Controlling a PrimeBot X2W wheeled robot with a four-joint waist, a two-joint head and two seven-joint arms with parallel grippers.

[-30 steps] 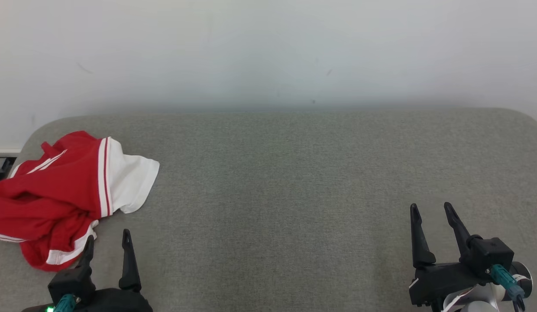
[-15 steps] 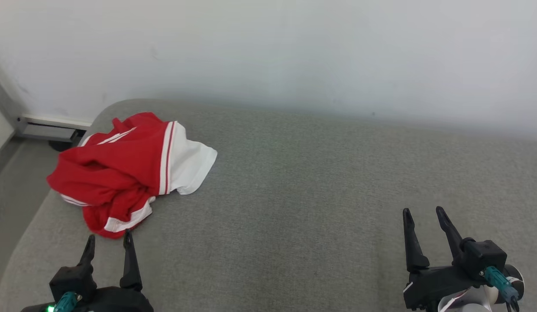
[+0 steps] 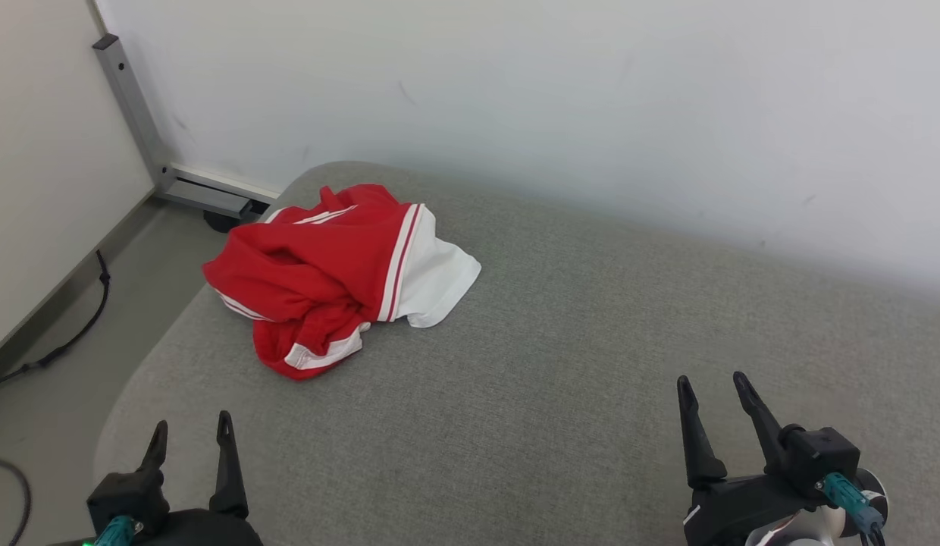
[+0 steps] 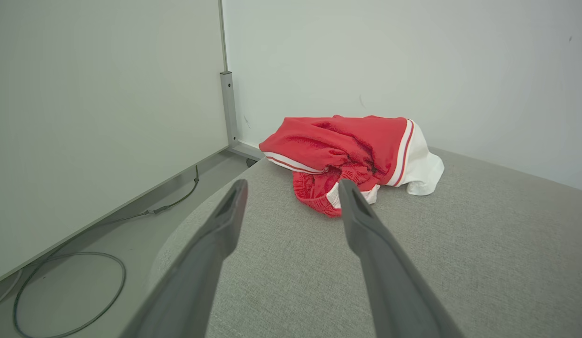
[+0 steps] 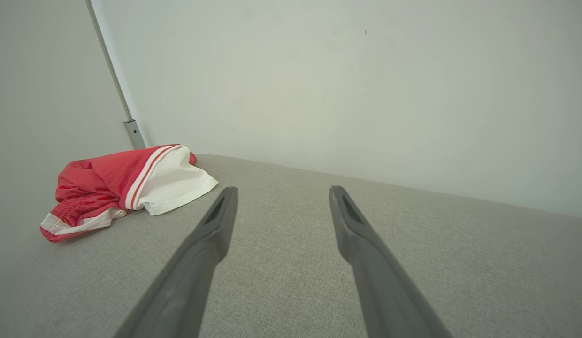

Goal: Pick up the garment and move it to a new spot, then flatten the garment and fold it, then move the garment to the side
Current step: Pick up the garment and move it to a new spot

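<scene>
I see the red and white garment (image 3: 330, 269) lying in a crumpled heap near the far left corner of the grey table (image 3: 531, 394). My left gripper (image 3: 192, 422) is by the near left edge, fingers wide apart, holding nothing. My right gripper (image 3: 711, 379) is well off to the right, also wide apart and empty.

Garment (image 3: 318, 280): soft, crumpled red cloth with a fine knit texture and a faint sheen; its white cloth panel and stripes are matt. Cushion surface (image 3: 561, 394): grey woven fabric, coarse, matt. Wall (image 3: 515, 91): smooth, matt, lightly scuffed. Post (image 3: 133, 106): grey metal, smooth, satin.
</scene>
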